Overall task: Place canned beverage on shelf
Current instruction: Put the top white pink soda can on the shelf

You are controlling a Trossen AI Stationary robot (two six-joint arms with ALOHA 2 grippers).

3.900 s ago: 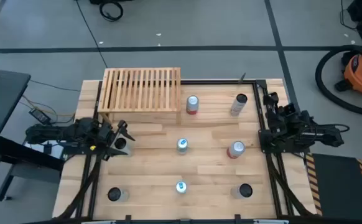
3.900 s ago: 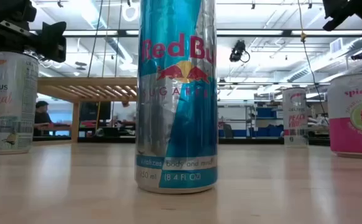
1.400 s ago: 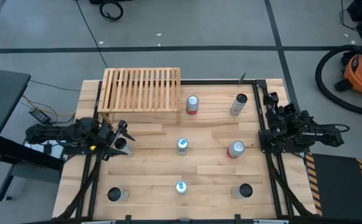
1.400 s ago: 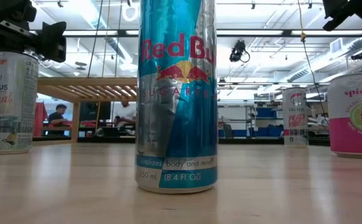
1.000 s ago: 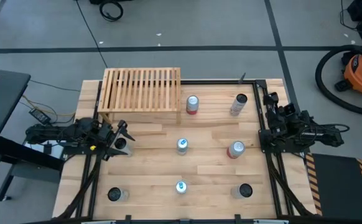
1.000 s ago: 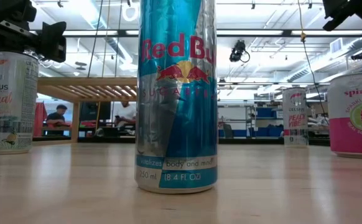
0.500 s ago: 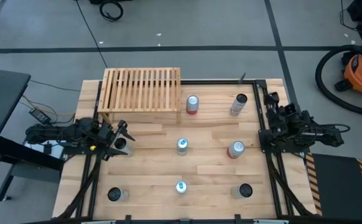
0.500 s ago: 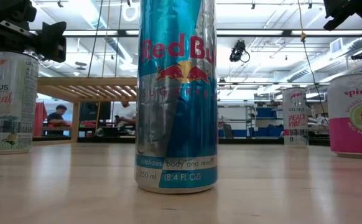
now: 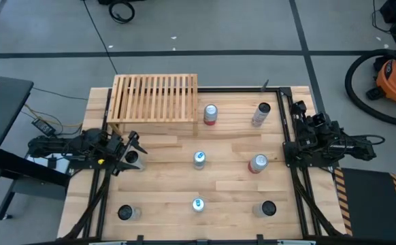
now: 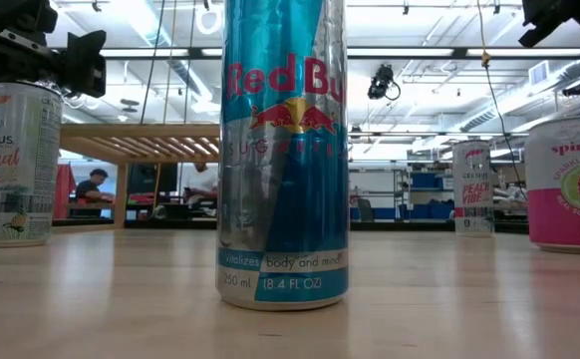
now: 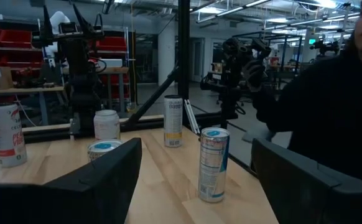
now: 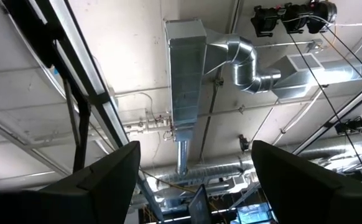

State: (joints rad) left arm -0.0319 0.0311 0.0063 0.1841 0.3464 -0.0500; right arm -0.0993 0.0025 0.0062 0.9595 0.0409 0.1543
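Note:
The shelf [image 9: 156, 99], a low slatted rack of pale wood, stands at the table's far left. Several cans stand upright on the plank tabletop, among them a blue and silver one [image 10: 284, 150] near the front middle, one [image 9: 210, 113] just right of the shelf, and one [image 9: 131, 158] at the left edge. My left gripper [image 9: 133, 144] hovers open just above that left-edge can, pointing level across the table [image 11: 193, 180]. My right gripper [image 12: 193, 180] is open at the table's right edge, tipped up toward the ceiling, with nothing between its fingers.
More cans stand at the far right [image 9: 260, 114], middle [image 9: 199, 159], middle right [image 9: 257, 163] and along the near edge [image 9: 126, 213] [image 9: 267, 208]. A black frame rail [image 9: 297, 190] runs along each side. A person in dark clothes [image 11: 330, 106] stands beyond the table.

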